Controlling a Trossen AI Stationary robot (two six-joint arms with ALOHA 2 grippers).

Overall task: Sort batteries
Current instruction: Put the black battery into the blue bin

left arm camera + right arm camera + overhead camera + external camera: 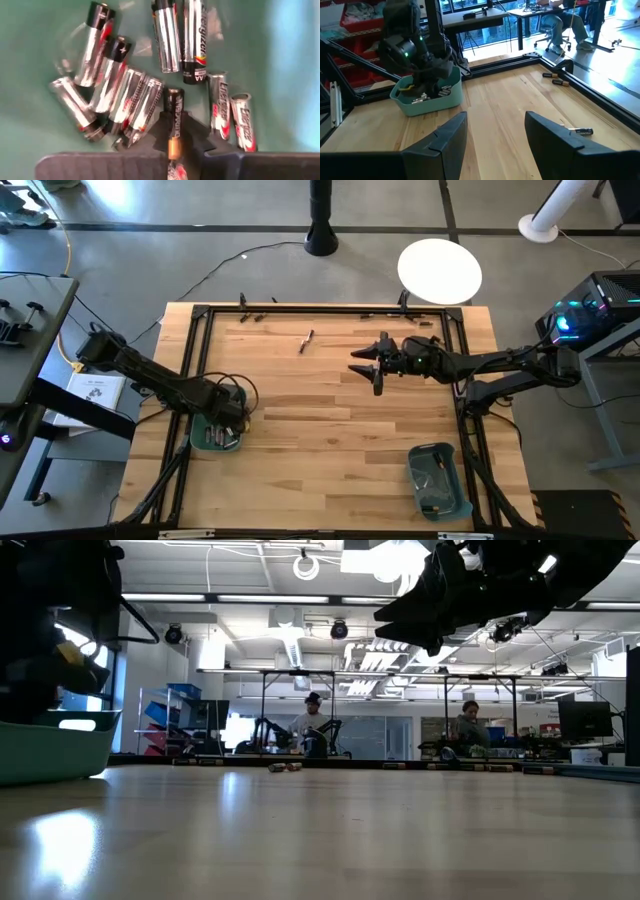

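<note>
Left bin: teal, near-left table edge, silvery batteries piled inside.
Left gripper: down in that bin, clamped on a dark coppery battery.
Right gripper: spread wide, holding nothing, above far-centre table.
Loose battery: far centre.
Right bin: near-right.

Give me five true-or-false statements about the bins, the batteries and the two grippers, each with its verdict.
1. The left gripper is inside a teal bin. True.
2. The left gripper is open and empty. False: it is shut on a dark battery.
3. The right gripper hangs open above bare table. True.
4. The silvery batteries in the left bin stand upright in a row. False: they lie jumbled on the bin floor.
5. No loose battery remains on the table. False: at least one lies near the far edge.
</note>
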